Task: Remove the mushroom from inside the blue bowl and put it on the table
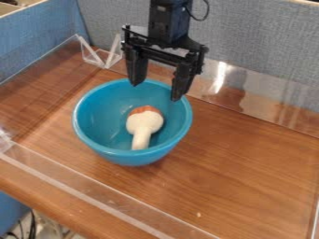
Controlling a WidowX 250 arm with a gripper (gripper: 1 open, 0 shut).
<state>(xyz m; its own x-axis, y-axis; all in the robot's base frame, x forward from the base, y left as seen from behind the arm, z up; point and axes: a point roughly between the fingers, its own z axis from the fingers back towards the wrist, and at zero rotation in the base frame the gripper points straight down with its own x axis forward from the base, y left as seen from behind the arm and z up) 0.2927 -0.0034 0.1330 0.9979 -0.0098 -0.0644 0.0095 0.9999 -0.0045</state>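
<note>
The blue bowl point(132, 121) stands on the wood-grain table point(237, 177), left of the middle. The mushroom point(144, 126) lies on its side inside the bowl, orange-brown cap toward the back and cream stem pointing toward the front. My gripper point(157, 82) hangs straight down above the bowl's far rim, just above and behind the mushroom. Its two black fingers are spread wide apart and hold nothing.
Low clear acrylic walls point(256, 89) run along the table's edges, with one close behind the gripper. Blue fabric panels stand behind the walls. Bare wood stretches to the right of the bowl and in front of it.
</note>
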